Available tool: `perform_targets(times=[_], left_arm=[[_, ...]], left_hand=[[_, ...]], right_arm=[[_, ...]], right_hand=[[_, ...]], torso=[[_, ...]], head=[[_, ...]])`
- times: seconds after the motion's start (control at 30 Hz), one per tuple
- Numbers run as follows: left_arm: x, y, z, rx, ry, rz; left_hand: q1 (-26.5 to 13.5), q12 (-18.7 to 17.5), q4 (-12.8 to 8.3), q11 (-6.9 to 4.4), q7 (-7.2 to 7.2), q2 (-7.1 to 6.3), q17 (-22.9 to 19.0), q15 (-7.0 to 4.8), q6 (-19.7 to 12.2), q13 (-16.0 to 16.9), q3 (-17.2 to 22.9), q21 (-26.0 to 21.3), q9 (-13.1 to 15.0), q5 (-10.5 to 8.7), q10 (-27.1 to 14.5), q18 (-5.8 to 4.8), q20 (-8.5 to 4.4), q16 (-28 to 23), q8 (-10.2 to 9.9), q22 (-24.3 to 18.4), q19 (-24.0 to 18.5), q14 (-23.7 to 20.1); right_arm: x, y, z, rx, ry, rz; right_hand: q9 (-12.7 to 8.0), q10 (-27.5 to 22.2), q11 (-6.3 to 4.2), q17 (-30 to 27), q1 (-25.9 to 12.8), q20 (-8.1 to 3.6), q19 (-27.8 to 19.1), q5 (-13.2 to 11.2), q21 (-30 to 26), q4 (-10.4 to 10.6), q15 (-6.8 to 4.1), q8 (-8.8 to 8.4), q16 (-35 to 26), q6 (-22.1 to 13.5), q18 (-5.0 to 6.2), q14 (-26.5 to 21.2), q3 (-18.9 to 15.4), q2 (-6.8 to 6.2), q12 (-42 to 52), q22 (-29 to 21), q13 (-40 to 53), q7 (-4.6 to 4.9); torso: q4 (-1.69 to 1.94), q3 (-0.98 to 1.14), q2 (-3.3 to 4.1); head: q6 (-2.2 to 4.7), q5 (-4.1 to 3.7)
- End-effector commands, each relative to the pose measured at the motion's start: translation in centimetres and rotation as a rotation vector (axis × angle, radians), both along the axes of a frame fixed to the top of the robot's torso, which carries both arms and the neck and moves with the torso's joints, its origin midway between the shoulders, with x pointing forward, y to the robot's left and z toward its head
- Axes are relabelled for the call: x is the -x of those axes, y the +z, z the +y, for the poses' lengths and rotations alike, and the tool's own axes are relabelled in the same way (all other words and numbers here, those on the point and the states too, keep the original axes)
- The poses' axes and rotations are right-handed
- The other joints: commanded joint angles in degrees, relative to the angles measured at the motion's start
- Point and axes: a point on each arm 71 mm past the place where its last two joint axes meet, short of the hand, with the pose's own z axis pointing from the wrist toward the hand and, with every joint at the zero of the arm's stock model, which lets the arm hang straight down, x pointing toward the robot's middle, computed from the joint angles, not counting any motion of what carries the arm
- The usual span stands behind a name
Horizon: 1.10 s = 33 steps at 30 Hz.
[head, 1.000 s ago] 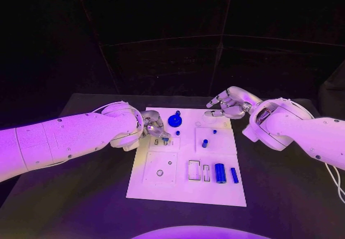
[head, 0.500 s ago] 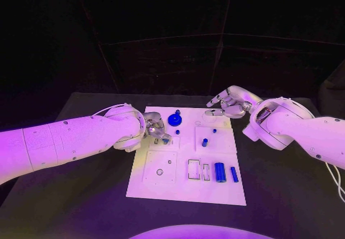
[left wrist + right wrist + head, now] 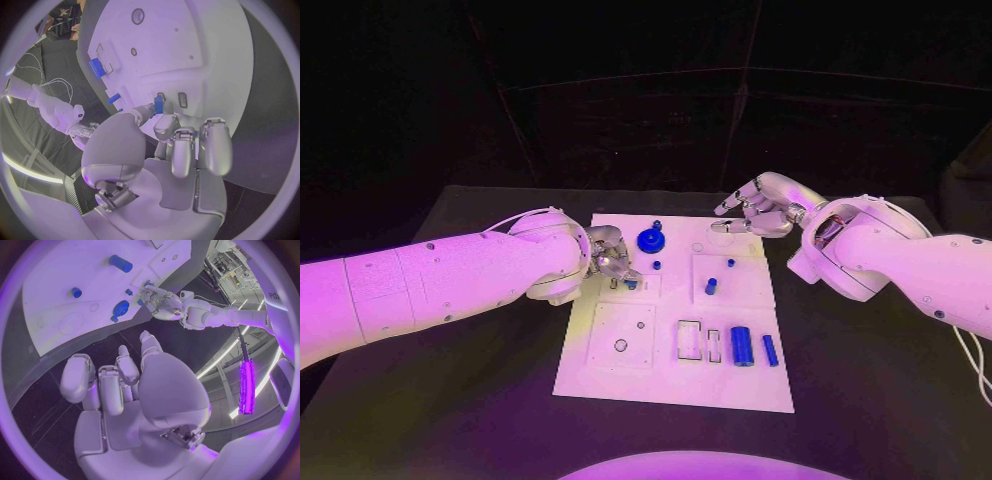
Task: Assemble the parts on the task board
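Left hand held steady over the white board, a small blue piece pinched.
Since a second ago only its arm has swung slightly; the piece sits at the board's ten o'clock, insertion apparently pending. Right hand, empty and loosely curled, waits at one o'clock.

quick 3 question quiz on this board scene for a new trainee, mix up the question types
1. True or false: the left robot hand pinches a small blue part over the board.
2. Multiple choice: the right robot hand is
A. gripping the big blue cylinder
B. holding nothing, beyond the board's far right corner
C. pressing on the round blue knob
3. Fill in: the big blue cylinder lies near the board's ____ edge, beside a thinner blue pin.

Key
1. True: the left wrist view shows the part between thumb and finger.
2. B
3. near (the edge closest to the robot)
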Motion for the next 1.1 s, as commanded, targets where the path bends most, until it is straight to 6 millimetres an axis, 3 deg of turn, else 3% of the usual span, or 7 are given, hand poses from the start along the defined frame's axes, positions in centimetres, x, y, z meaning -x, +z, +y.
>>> perform_targets(times=[0.03, 0.53, 0.83, 1.1], left_arm=[[0.25, -0.32, 0.05, -0.03, -0.011, 0.021], [0.27, -0.43, 0.33, -0.044, -0.005, 0.033], [0.29, -0.43, 0.26, -0.042, -0.011, 0.034], [0.26, -0.42, -0.01, -0.038, -0.015, 0.031]], left_hand=[[0.03, 0.06, -9.15, -0.03, -0.24, 0.26, 15.09, 0.09, -0.1, 0.05, 9.51, 0.17, 0.11, 0.19, 0.25, -1.04, 0.15, 0.18, 0.34, 0.13, -0.06, 5.95], [-0.53, 0.32, -9.18, -0.05, -0.3, -0.01, 15.09, 0.09, 0.01, 0.28, 9.7, 0.3, 0.31, 0.11, 0.49, -1.09, 0.15, 0.18, 0.59, 0.39, 0.05, 5.95], [-3.61, 0.87, -8.21, -0.45, -0.91, -1.07, 15.09, -0.16, 0.73, 0.74, 9.15, 0.53, 0.89, -0.05, 0.91, -1.18, -0.01, 0.18, 1.41, 0.9, 0.27, 5.95], [-7.23, 1.54, -6.35, -0.8, -1.33, -2.17, 15.09, -0.48, 1.78, 1.31, 6.05, 0.66, 1.04, -0.26, 1.27, -1.24, -0.32, 0.18, 1.76, 1.27, 0.43, 5.95]], right_arm=[[0.0, 0.11, 0.1, 0.003, 0.01, -0.002], [-0.01, 0.08, 0.14, 0.005, 0.013, 0.0], [-0.02, 0.08, 0.09, 0.005, 0.012, 0.0], [-0.02, 0.08, 0.12, 0.004, 0.012, 0.0]], right_hand=[[0.08, 0.07, -0.34, 5.5, 0.5, -0.25, -0.23, 0.38, -0.35, 0.02, -0.29, 0.32, -0.32, 0.41, 0.23, 3.77, -0.34, 0.27, -0.17, -0.03, -0.06, 0.16], [0.08, 0.07, -0.34, 5.5, 0.5, -0.25, -0.23, 0.38, -0.35, 0.02, -0.29, 0.32, -0.32, 0.41, 0.23, 3.77, -0.34, 0.27, -0.17, -0.03, -0.06, 0.16], [0.08, 0.07, -0.34, 5.5, 0.5, -0.25, -0.23, 0.38, -0.35, 0.02, -0.29, 0.32, -0.32, 0.41, 0.23, 3.77, -0.34, 0.27, -0.17, -0.03, -0.06, 0.16], [0.1, 0.04, -0.36, 5.37, 0.49, -0.25, -0.29, 0.43, -0.43, 0.1, -0.31, 0.37, -0.4, 0.49, 0.26, 3.74, -0.43, 0.35, -0.23, -0.18, -0.13, 0.14]], torso=[[-0.01, -0.01, 0.02], [0.0, 0.02, 0.04], [-0.02, 0.05, 0.02], [-0.04, 0.06, 0.03]], head=[[-0.07, -0.06], [-0.18, -0.06], [-0.23, -0.08], [-0.24, -0.11]])
